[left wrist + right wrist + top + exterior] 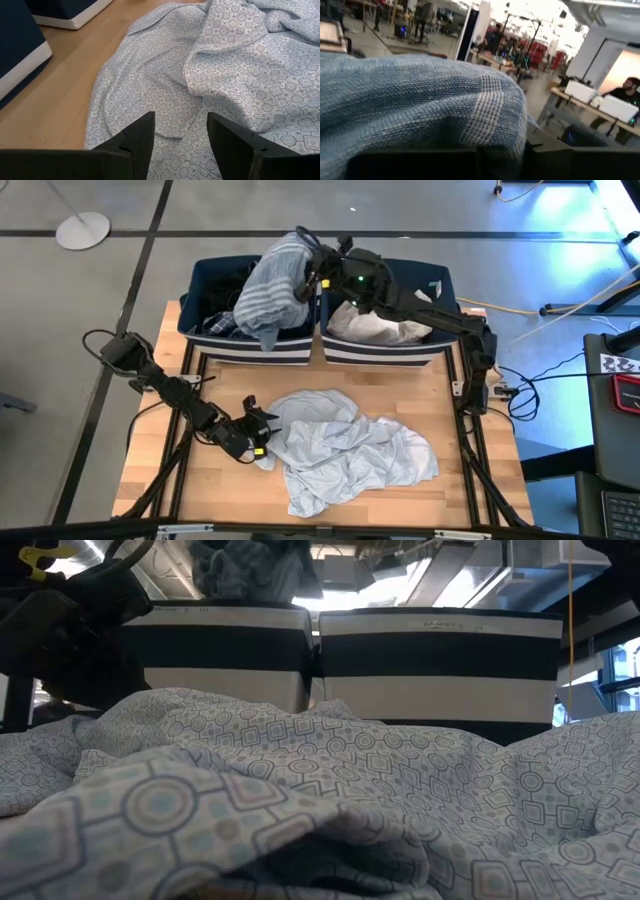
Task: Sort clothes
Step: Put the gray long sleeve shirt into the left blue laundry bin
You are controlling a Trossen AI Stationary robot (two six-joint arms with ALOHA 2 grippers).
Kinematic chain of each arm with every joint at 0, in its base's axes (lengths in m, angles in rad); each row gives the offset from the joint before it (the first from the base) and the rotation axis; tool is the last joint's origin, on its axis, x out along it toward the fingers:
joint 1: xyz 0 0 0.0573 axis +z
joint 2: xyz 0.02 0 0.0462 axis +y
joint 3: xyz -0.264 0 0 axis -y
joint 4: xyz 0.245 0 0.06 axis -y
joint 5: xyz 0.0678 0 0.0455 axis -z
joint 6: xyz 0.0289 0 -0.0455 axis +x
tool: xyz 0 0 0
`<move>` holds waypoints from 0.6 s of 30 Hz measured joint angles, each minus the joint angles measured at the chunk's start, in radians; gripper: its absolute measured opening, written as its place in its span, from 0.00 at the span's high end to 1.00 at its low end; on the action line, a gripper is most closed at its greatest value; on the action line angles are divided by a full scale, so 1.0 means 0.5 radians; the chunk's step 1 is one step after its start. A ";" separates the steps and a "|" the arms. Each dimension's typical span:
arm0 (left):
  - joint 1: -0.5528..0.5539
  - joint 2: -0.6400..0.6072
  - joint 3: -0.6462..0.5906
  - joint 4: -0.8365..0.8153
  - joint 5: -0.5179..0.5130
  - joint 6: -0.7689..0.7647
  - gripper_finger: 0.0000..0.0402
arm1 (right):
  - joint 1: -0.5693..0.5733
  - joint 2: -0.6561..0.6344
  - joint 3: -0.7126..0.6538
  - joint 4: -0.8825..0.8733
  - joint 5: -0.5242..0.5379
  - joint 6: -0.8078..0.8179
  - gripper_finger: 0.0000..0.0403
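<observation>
Rumpled across the near half of the wooden table (170, 370), a pale blue garment (345, 448) was seen from above as a loose, many-folded heap; in the low view (330, 800) its thin cloth filled the foreground and a fine print of small squares, circles and octagons could be made out, a pattern lost from overhead. At its left edge the left gripper (262, 430) was held low, and the left wrist view (177, 137) showed the two dark, wedge-shaped fingers standing apart just over the printed cloth, with nothing between them. Beyond the garment two navy fabric bins with white bands were set side by side, the left bin (200, 290) and the right bin (440, 280). A blue-grey striped garment (275, 285), coarser and visibly woven in the right wrist view (420, 100), was clamped in the right gripper (312, 272) and hung draped over the left bin. Dark clothing (225, 305) was packed in the left bin, and white clothing (375, 328) lay in the right bin. People at benches were visible only in the right wrist view.
</observation>
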 joint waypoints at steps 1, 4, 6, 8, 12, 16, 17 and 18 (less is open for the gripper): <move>0.000 0.000 0.000 -0.003 -0.001 0.000 0.58 | -0.015 0.000 -0.038 0.009 0.000 0.006 0.90; 0.000 0.000 0.000 -0.009 -0.012 0.000 0.58 | -0.063 0.000 -0.146 0.022 0.001 0.060 0.89; 0.000 0.000 0.000 -0.010 -0.025 0.008 0.58 | -0.099 0.000 -0.221 0.037 -0.001 0.140 0.88; 0.000 0.000 0.000 -0.010 -0.038 0.013 0.58 | -0.142 0.000 -0.300 0.041 -0.002 0.221 0.87; 0.000 0.000 0.000 -0.010 -0.039 0.012 0.58 | -0.227 0.000 -0.493 0.040 -0.156 0.428 0.86; 0.000 0.000 0.000 -0.010 -0.063 0.008 0.58 | -0.278 0.002 -0.617 0.056 -0.375 0.526 0.86; 0.000 0.000 0.000 -0.010 -0.068 0.008 0.58 | -0.280 0.002 -0.634 0.053 -0.386 0.527 0.85; 0.000 0.000 0.000 -0.010 -0.071 0.008 0.58 | -0.279 0.002 -0.644 0.047 -0.397 0.527 0.84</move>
